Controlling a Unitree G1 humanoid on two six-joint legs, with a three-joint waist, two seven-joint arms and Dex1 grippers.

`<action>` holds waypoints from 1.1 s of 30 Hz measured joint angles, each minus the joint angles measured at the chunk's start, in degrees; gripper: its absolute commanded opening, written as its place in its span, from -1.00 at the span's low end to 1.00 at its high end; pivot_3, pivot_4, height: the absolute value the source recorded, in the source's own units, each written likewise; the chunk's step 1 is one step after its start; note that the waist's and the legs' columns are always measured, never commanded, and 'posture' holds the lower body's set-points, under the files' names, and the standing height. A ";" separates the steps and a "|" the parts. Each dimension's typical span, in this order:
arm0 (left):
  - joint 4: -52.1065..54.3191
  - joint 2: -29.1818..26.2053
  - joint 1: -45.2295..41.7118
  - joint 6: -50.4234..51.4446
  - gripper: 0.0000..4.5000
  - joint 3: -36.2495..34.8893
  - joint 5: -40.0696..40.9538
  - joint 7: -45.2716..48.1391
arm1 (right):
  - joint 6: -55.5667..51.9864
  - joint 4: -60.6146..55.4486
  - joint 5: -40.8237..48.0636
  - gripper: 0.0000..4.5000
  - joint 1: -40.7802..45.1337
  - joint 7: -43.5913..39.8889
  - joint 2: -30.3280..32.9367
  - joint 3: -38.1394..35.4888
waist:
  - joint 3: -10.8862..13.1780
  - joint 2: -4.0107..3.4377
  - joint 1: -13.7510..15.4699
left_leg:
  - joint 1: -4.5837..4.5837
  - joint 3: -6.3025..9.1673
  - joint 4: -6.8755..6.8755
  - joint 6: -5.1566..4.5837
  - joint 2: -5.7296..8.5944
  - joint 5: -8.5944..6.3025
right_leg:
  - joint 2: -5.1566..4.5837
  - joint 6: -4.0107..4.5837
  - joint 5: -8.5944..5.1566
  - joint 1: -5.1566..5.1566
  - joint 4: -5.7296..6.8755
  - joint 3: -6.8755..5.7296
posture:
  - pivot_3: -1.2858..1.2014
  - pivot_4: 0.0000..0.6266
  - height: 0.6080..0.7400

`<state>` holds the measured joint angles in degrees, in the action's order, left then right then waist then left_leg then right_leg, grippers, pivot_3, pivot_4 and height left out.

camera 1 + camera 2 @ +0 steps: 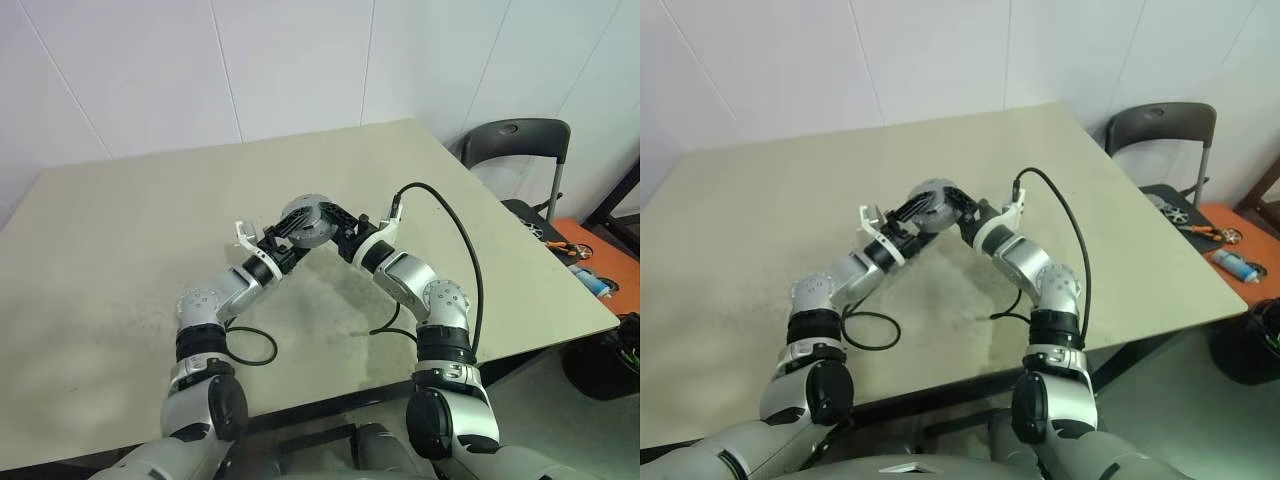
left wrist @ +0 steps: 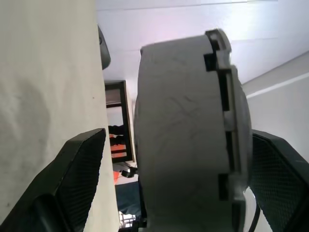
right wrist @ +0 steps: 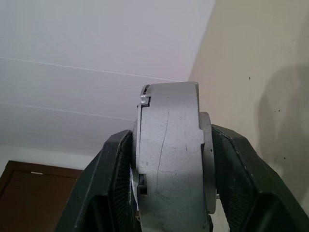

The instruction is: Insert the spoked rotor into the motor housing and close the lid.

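Mid-frame above the worktop [image 1: 120, 220], the right gripper [image 3: 166, 169] pinches the stiff, weighty-looking, slick motor housing [image 1: 308, 222] by its flat faces, the left gripper [image 2: 164, 183] spread around it.

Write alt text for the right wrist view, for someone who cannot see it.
The right gripper clamps the silver motor housing edge-on between its two black fingers, the lid seated on one face. Behind are a white wall and the beige table.
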<state>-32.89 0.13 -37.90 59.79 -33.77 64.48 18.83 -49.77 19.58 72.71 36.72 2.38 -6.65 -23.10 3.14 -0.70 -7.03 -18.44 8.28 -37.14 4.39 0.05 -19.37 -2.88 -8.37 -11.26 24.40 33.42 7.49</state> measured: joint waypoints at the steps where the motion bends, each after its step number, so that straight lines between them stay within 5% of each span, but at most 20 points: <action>1: 0.00 -0.03 0.03 -0.05 0.99 0.00 0.00 0.14 | 0.00 0.00 -0.01 -0.05 0.00 0.00 0.00 0.00 | 0.00 0.00 0.00 | 0.00 0.00 0.00 0.00 0.00 0.00 | 0.00 0.00 0.00 0.00 0.00 0.00 | 0.03 -1.00 1.00; 4: -0.01 -0.03 0.06 -0.15 0.99 0.17 -0.05 0.76 | -0.02 0.00 -0.10 -0.05 0.00 0.00 -0.01 0.00 | 0.00 0.00 0.00 | 0.00 0.00 0.00 0.01 0.00 0.00 | 0.00 0.00 0.00 0.00 0.00 0.00 | 0.03 -1.00 1.00; 10: -0.36 -0.27 0.02 -1.18 0.30 0.45 -0.35 2.25 | -0.01 0.07 -0.69 -0.05 0.00 0.12 0.00 0.01 | 0.00 0.00 0.00 | 0.00 0.00 0.00 0.02 0.00 0.01 | 0.00 0.01 0.00 0.00 0.00 0.00 | 0.03 -1.00 1.00; 27: -1.91 -1.25 -0.07 -2.05 0.30 1.26 -0.89 3.66 | 1.23 0.24 -4.67 -0.05 -0.02 -0.98 0.27 1.37 | -0.01 0.01 -0.04 | 0.00 0.00 -0.01 0.05 0.00 0.02 | 0.00 0.02 0.01 0.00 0.01 0.00 | 0.03 -1.00 1.00; 32: -1.96 -1.90 -1.73 -2.95 0.29 1.27 -0.93 3.54 | 1.25 -0.34 -7.15 0.64 -0.08 -2.23 0.09 2.52 | -0.01 0.02 0.03 | 0.00 0.00 -0.01 0.08 0.00 0.04 | 0.00 0.02 0.02 0.00 0.02 0.00 | 0.03 -1.00 1.00; 33: -1.96 -2.04 -2.11 -3.11 0.29 1.27 -0.96 3.53 | 0.54 -0.33 -7.06 0.64 -0.08 -2.23 0.02 2.47 | -0.01 0.02 0.03 | 0.00 0.00 -0.01 0.08 0.00 0.04 | 0.00 0.03 0.02 0.00 0.02 0.00 | 0.03 -1.00 1.00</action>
<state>-34.85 -1.91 -40.01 56.68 -32.50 63.52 22.36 -49.23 19.25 65.65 36.63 0.15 -6.62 -20.63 3.13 -0.68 -7.00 -18.44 8.28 -37.15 4.47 0.05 -19.32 -2.89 -8.34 -11.24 24.40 33.43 7.49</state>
